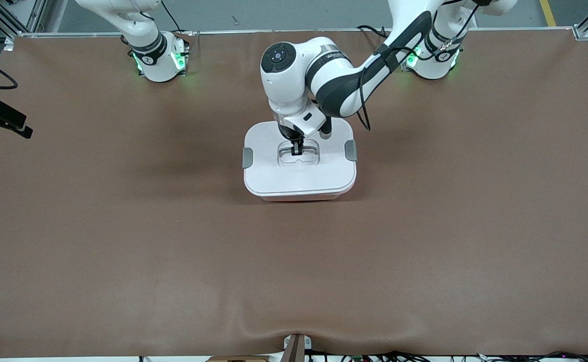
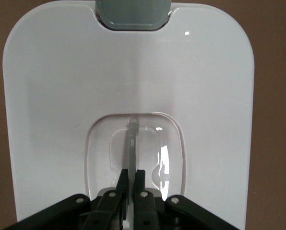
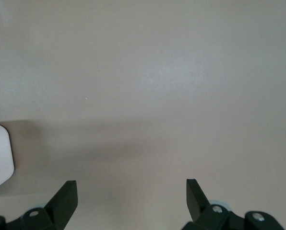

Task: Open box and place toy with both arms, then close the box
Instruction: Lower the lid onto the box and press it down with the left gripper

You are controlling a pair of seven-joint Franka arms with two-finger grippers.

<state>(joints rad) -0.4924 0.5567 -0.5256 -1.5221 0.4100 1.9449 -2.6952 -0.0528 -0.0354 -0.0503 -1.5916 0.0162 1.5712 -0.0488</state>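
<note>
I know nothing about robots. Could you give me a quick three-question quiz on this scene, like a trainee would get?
1. True or false: the lid sits on the box.
2. What is the left gripper shut on? A) a latch B) the handle C) nothing
3. Fill in: the right gripper hangs ____ over bare table.

Key: 1 true; 2 B; 3 open.

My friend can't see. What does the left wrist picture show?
The left gripper is pinched shut on the clear handle sunk into the middle of the box's white lid. A grey latch clips one edge of the lid, and the brown table shows around it.
</note>
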